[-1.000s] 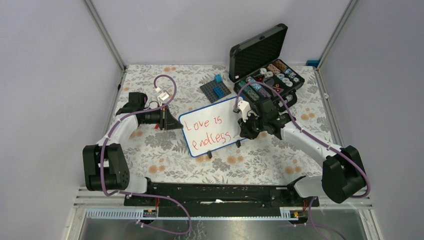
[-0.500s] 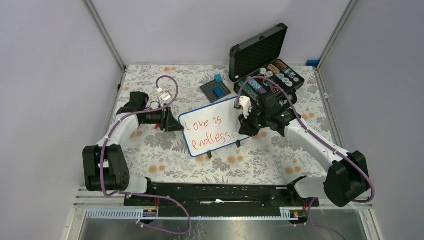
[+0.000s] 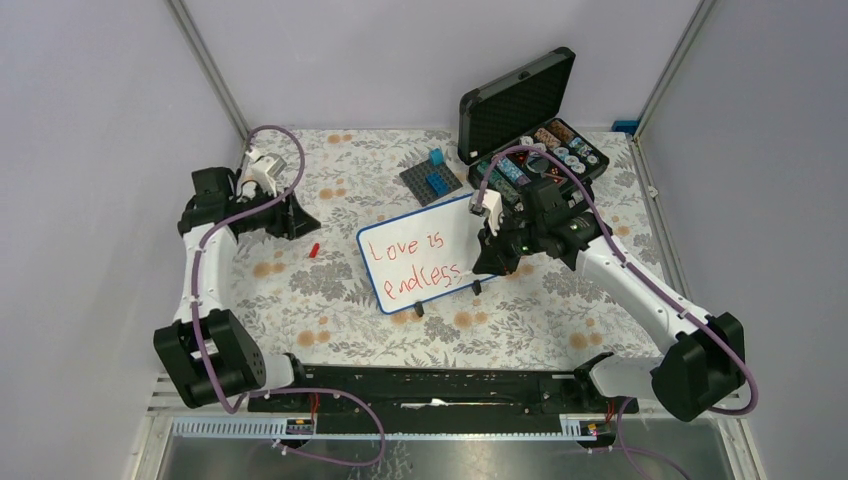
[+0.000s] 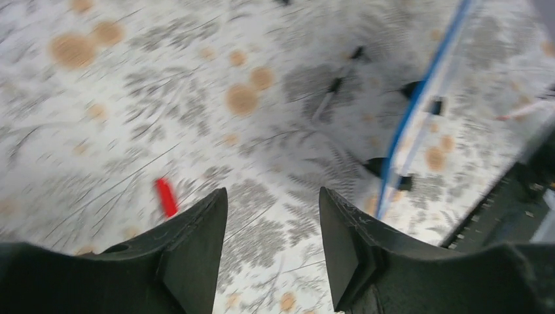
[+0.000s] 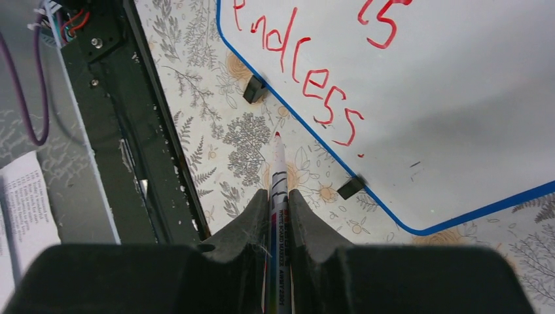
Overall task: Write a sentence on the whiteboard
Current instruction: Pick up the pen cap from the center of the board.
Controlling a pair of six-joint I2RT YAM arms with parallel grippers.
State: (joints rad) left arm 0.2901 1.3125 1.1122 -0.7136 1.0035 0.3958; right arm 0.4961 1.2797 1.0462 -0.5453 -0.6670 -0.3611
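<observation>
Top external view first: the whiteboard (image 3: pixel 458 220) sits skewed around the middle of the floral bench (image 3: pixel 330 290), and the sentence (image 3: pixel 425 275) on it is in red marker, two lines, "Love is" over "endless."

The right end effector (image 3: pixel 495 258) is parked right at the board's right side, down by its near-right corner. The right wrist cam shows it clamped tight on a whiteboard marker (image 5: pixel 279 180) that sticks out between the fingers. The red tip is off the board, over the floral cloth just beside the blue frame, roughly between two of the little black feet and close to the full stop after "endless". The tip sits above the bench, not touching it.

The left end effector (image 4: pixel 273 196) is well apart from the board, out toward the far-left of the bench. Its fingers are spread wide with nothing between them. The left wrist shot is pretty blurry, but you can make out the board's blue edge off to the right. A small red cap (image 3: pixel 313 249) lies on the bench between that end effector and the board's left edge.

Further back there's a grey studded baseplate (image 3: pixel 432 180) just beyond the board's far edge, and an open black case (image 3: pixel 530 130) at far right.
</observation>
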